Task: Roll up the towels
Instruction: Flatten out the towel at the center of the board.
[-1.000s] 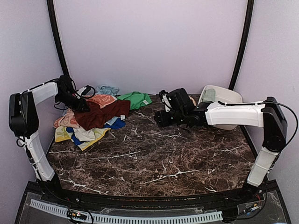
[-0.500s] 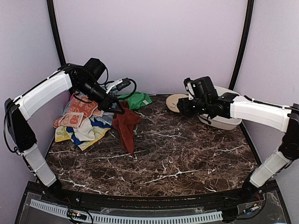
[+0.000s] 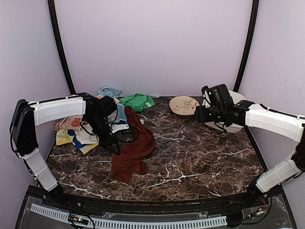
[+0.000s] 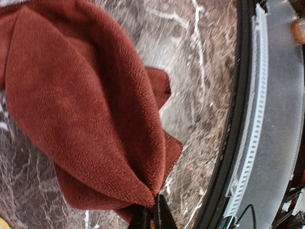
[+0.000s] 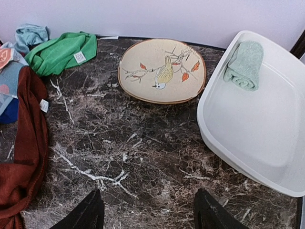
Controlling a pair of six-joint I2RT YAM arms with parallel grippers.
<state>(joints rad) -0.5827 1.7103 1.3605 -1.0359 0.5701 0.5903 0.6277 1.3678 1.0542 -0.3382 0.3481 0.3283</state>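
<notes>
A dark maroon towel (image 3: 133, 150) lies crumpled on the marble table, left of centre. My left gripper (image 3: 116, 149) is shut on its edge; in the left wrist view the fingertips (image 4: 153, 217) pinch a fold of the maroon towel (image 4: 81, 109). It also shows at the left of the right wrist view (image 5: 24, 152). A rolled pale mint-green towel (image 5: 245, 64) lies in the white tub (image 5: 267, 143). A pile of coloured towels (image 3: 83, 129) sits at the far left. My right gripper (image 5: 147, 214) is open and empty above bare marble, near the tub (image 3: 233, 125).
A round plate with a bird picture (image 3: 184, 105) lies at the back, left of the tub. A green towel (image 3: 137, 101) and a light blue towel (image 3: 109, 91) lie by the back wall. The table's front rail (image 4: 257, 124) runs close to the maroon towel.
My left gripper has carried the maroon towel down from the air and toward the front, laying it on the table. My right arm has drawn back to the right, toward the tub.
</notes>
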